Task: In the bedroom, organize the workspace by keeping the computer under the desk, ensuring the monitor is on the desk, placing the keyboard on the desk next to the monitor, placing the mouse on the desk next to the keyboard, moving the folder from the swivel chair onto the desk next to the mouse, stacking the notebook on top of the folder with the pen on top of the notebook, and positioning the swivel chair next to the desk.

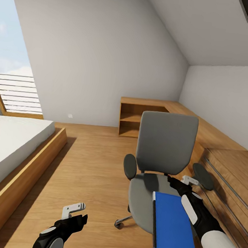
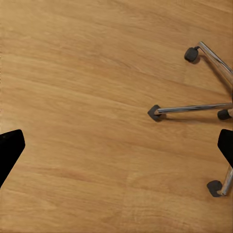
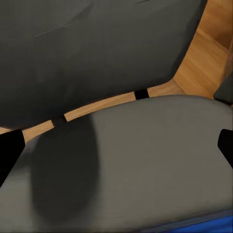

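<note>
The grey swivel chair [image 1: 167, 143] stands on the plank floor, its seat facing me. A bright blue folder [image 1: 174, 229] with a black spine lies on the seat and overhangs its front edge. My right gripper [image 1: 185, 181] is open just above the seat, at the folder's far end beside the right armrest. In the right wrist view the open right gripper [image 3: 116, 150] looks at the seat [image 3: 145, 155], with a strip of the folder [image 3: 204, 225] at the edge. My left gripper [image 1: 76, 210] is open over bare floor, left of the chair. The desk, computer, monitor, keyboard, mouse, notebook and pen are out of view.
A low bed [image 1: 12, 143] in a wooden frame is at the left. Light wooden low cabinets [image 1: 139, 118] run along the back and the right wall [image 1: 226, 160]. The left wrist view shows the chair's metal star base [image 2: 194, 108] with casters on the floor.
</note>
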